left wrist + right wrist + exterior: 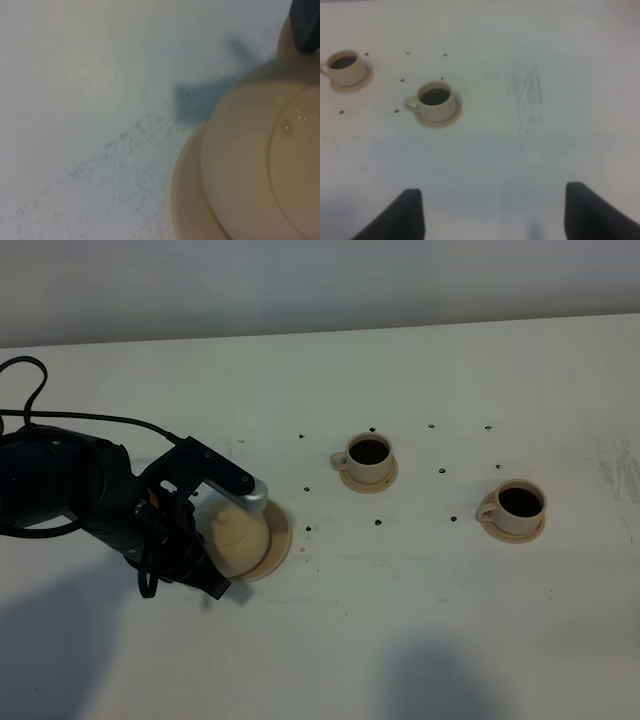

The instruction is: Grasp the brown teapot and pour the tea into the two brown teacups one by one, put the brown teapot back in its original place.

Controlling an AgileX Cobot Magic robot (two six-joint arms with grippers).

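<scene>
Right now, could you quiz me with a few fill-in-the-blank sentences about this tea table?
1. Both teacups hold a ____ liquid.
2. The teapot sits on a flat round ____.
3. The arm at the teapot is the robot's ____ one.
4. The right gripper has its jaws ____.

Missing words: dark; saucer; left; open

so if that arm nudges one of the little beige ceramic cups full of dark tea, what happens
The nearer beige ceramic cup would likely slide as a rigid piece with its small saucer. It looks full of dark tea, so a bump could slop it. The low, wide shape suggests it won't tip easily.
</scene>
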